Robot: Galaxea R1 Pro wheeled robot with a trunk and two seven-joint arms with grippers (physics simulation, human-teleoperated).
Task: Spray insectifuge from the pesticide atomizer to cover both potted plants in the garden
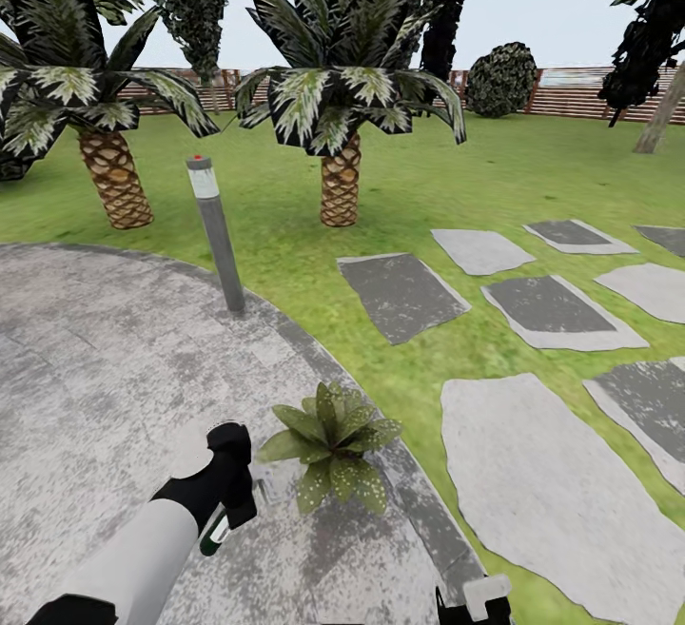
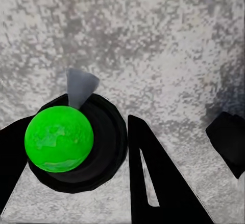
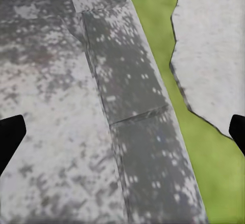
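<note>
Curving through green lawn [image 1: 457, 168], the speckled grey patio [image 1: 95, 359] carries a potted plant [image 1: 333, 444]. Left fingers [image 1: 231, 501] clamp the pesticide atomizer [image 2: 59, 139], tilted base-down beside it. Right fingers [image 3: 11, 137] spread.

potted plant [image 1: 332, 444] on patio [image 1: 86, 359] edge, lamp post [image 1: 216, 231] behind, stepping stones [image 1: 542, 306] right.

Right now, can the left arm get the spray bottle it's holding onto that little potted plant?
Probably yes. The left gripper holds the bottle just beside the potted plant on the patio, with nothing between them. Whether the nozzle faces the leaves is unclear.
</note>
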